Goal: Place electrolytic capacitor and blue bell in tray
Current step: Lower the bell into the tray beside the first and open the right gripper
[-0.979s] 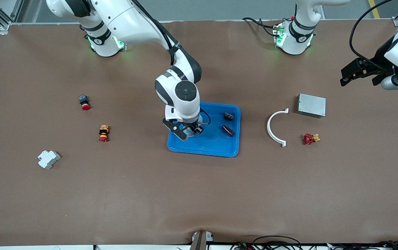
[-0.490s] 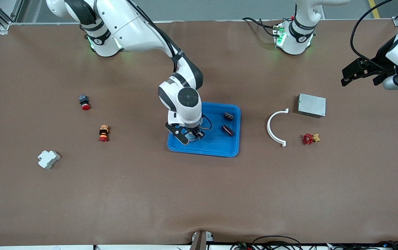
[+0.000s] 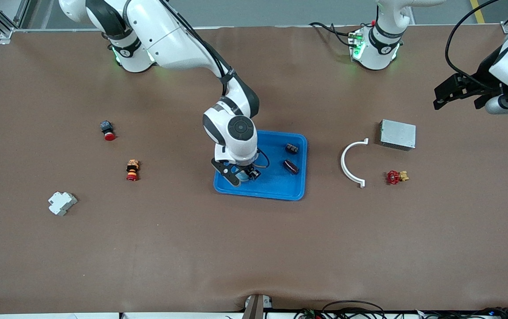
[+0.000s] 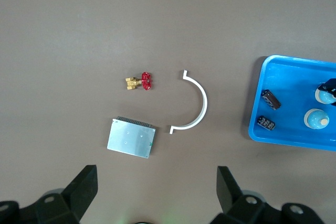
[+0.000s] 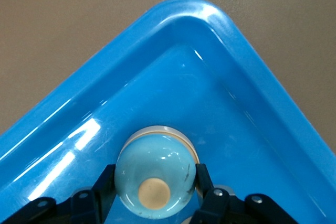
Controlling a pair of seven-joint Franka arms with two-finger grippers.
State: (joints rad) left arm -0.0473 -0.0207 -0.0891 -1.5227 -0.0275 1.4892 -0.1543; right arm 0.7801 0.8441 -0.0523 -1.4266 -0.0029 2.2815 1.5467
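Observation:
The bright-blue tray (image 3: 280,189) lies mid-table. My right gripper (image 3: 241,174) is low inside the tray's corner toward the right arm's end, shut on the light-blue bell (image 5: 155,174). The fingers (image 5: 102,187) press on both sides of the bell's dome. I cannot tell whether the bell touches the tray floor (image 5: 173,93). A dark cylindrical capacitor (image 3: 291,166) lies in the tray, with a small dark block (image 3: 292,148) beside it. My left gripper (image 3: 437,99) is open and empty, up in the air over the left arm's end of the table, waiting. The left wrist view shows the tray (image 4: 294,137) and bell (image 4: 316,119).
A white curved bracket (image 3: 351,163), a grey metal box (image 3: 397,134) and a red valve (image 3: 394,177) lie toward the left arm's end. Two red-capped buttons (image 3: 107,130) (image 3: 132,170) and a white block (image 3: 62,203) lie toward the right arm's end.
My right gripper has come down with the bell, deeper into the tray's corner. The left arm has barely moved.

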